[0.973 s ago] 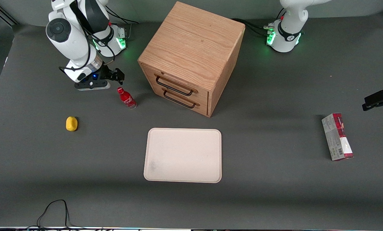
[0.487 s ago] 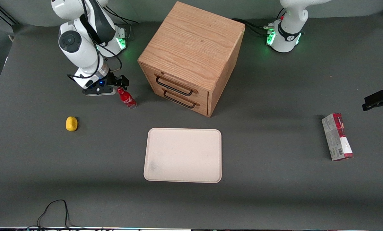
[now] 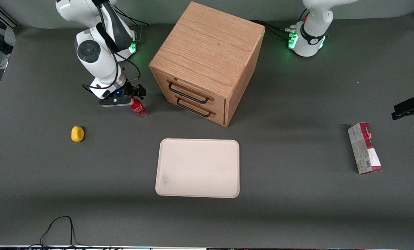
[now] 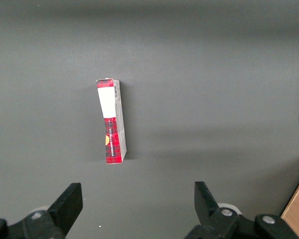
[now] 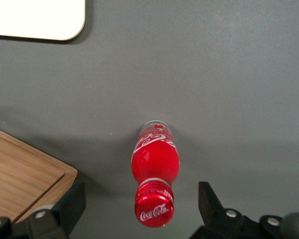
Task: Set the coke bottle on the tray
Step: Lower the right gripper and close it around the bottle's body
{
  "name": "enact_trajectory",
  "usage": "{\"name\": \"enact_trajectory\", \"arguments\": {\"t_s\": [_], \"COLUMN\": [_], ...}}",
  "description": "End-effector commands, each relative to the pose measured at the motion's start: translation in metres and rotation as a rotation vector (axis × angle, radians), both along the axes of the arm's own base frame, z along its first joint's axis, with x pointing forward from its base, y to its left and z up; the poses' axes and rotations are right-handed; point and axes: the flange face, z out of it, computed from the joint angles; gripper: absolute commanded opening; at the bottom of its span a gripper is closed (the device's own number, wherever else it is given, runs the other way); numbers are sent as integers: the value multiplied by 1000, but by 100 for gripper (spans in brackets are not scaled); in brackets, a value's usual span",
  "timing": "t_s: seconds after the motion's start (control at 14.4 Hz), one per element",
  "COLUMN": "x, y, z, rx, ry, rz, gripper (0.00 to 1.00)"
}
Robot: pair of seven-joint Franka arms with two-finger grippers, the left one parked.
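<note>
The coke bottle, small and red with white script, stands upright on the dark table mat in front of the wooden cabinet's corner, toward the working arm's end. Seen from the wrist, the coke bottle shows its red cap between the two dark fingers. My gripper hovers over the bottle's top, hiding the cap in the front view. The gripper is open, one finger on each side of the cap and touching nothing. The cream tray lies flat nearer the front camera than the bottle; a corner of the tray shows from the wrist.
A wooden drawer cabinet with two dark handles stands close beside the bottle; its edge sits near one finger. A small yellow object lies toward the working arm's end. A red-and-grey carton lies toward the parked arm's end.
My arm has swung toward the cabinet and the front camera, bringing the gripper from beside the bottle to over its cap. The bottle has not moved.
</note>
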Motion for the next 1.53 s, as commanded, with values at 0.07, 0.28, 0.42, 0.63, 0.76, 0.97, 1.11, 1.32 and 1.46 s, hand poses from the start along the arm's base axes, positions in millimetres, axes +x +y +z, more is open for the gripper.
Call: {"name": "enact_trajectory", "arguments": {"t_s": [0.07, 0.28, 0.42, 0.63, 0.76, 0.97, 1.11, 1.32, 1.46], "x": [1, 1, 2, 2, 1, 1, 1, 9, 25], "y": [-2, -6, -11, -11, -11, -11, -12, -10, -9], "z": [0, -1, -3, -5, -5, -5, -4, 20, 58], "rx": [13, 12, 11, 6, 4, 3, 0, -1, -5], "ry": [-7, -4, 2, 12, 18, 19, 29, 37, 56], "rz": [-32, -32, -41, -43, -41, -39, -38, -41, -53], "gripper": [100, 100, 98, 49, 31, 3, 0, 0, 0]}}
